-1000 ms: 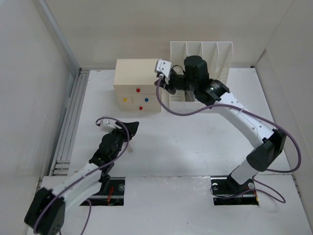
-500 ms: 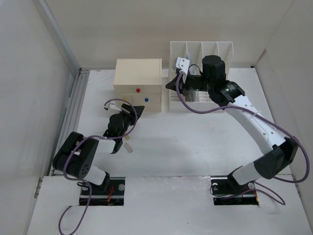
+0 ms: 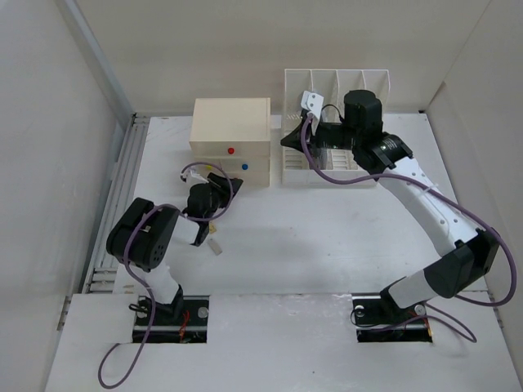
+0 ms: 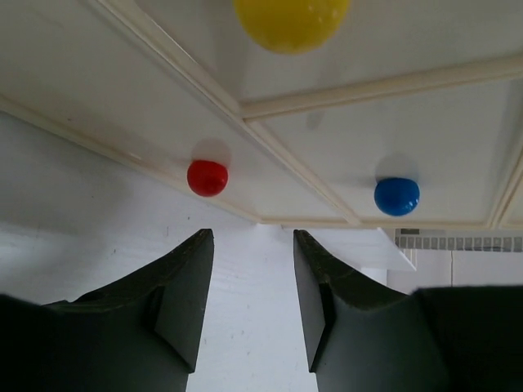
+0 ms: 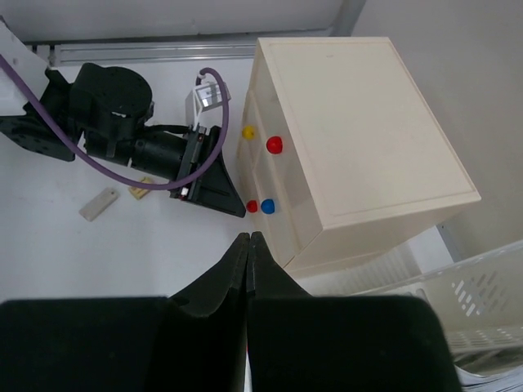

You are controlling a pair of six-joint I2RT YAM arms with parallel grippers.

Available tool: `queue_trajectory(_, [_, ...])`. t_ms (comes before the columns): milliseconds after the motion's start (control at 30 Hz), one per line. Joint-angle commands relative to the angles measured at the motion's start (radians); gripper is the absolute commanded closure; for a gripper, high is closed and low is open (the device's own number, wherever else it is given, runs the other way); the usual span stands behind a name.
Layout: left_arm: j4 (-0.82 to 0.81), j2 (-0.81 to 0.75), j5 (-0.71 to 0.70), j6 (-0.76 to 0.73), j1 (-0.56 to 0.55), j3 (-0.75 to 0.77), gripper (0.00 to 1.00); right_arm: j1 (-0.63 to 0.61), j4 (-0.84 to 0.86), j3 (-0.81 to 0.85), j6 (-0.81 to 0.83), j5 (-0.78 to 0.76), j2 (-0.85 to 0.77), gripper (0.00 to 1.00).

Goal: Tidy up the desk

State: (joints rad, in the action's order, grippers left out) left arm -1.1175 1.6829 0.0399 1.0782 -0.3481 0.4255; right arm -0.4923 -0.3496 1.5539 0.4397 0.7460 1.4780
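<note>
Left gripper (image 4: 251,237), jaws parted and empty, noses at the drawer box (image 3: 230,122) just off its red knob (image 4: 207,177), so an off-centre close could shove the box; right gripper (image 5: 248,238) pinched shut on nothing; desk (image 3: 327,237) lies flat beneath both arms, face up, long axis seemingly left-right, though foreshortened.

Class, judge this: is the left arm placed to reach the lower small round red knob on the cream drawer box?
Probably yes: the open left gripper faces the lower round red knob closely, with nothing between them.

Bright, even, diffuse light casts only soft shadows.
</note>
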Motion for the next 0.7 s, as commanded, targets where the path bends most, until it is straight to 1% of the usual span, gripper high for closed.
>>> queue_trajectory(0, [-0.037, 0.029, 0.002, -0.021, 0.012, 0.048, 0.60, 0.004, 0.050, 0.000, -0.015, 0.036, -0.004, 1.00])
queue_trajectory(67, [-0.038, 0.051, 0.002, -0.021, 0.021, 0.061, 0.64, 0.004, 0.050, 0.000, -0.015, 0.036, -0.004, 1.00])
queue_trajectory(167, [-0.015, 0.077, -0.020, -0.021, 0.021, 0.088, 0.73, 0.015, 0.050, 0.000, -0.015, 0.055, -0.004, 0.99])
queue_trajectory(400, [0.024, 0.107, -0.049, -0.050, 0.031, 0.131, 0.73, 0.024, 0.050, -0.009, -0.015, 0.055, 0.005, 0.99])
queue_trajectory(500, [0.054, 0.107, -0.060, -0.060, 0.031, 0.154, 0.69, 0.024, 0.050, -0.009, -0.015, 0.064, 0.015, 0.99])
queue_trajectory(667, [0.087, 0.126, -0.081, -0.069, 0.031, 0.174, 0.68, 0.024, 0.050, -0.009, -0.015, 0.064, 0.024, 0.99])
